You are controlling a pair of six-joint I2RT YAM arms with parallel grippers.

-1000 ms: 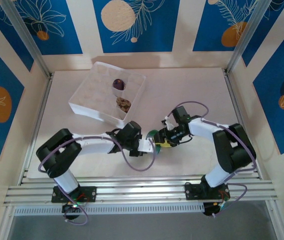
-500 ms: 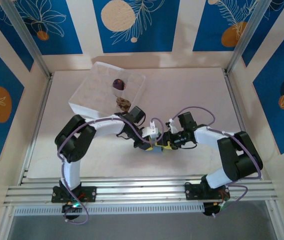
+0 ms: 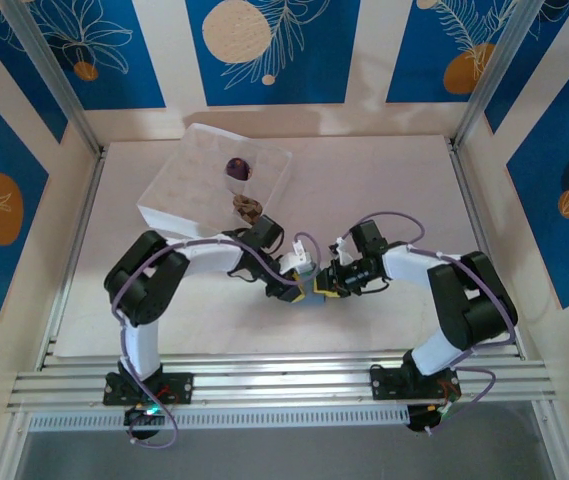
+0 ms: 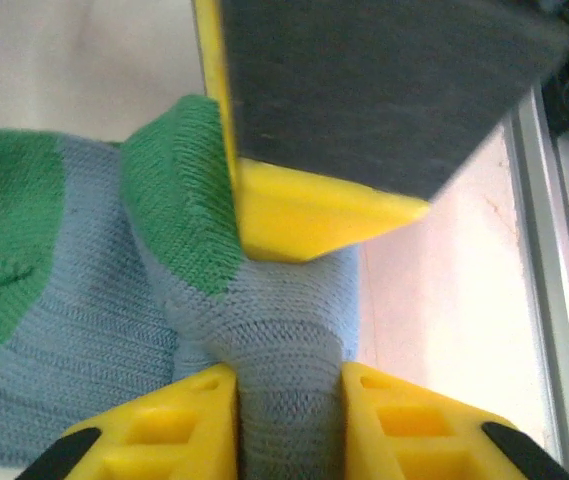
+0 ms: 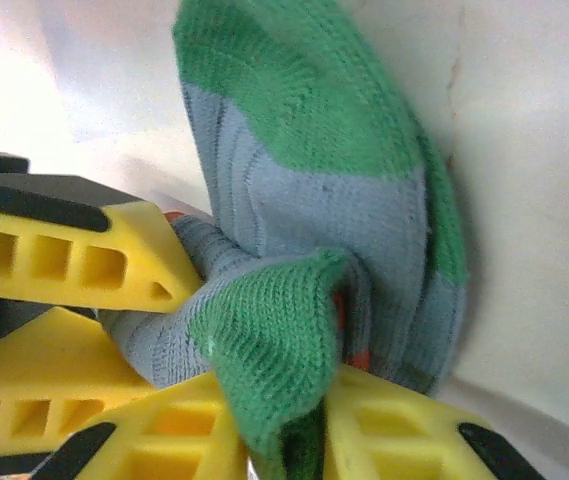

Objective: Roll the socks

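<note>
The pale table (image 3: pixel 394 180) bears a white gridded box (image 3: pixel 189 225) at back left and a blue-grey sock (image 4: pixel 94 340) mid-front.

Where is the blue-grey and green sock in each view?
Top external: sock low centre, between the yellow fingers.
Left wrist: lower left, pinched at the bottom edge.
Right wrist: centre, running down to the bottom edge.
Shared landmark: those yellow fingers touching it.

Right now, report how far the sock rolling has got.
Done, apparently: a purple sock and a brown sock sit bundled in separate cells of the white box. In hand: the left claw and right claw both pinch the folded blue-grey sock. Left: finishing that roll.
</note>
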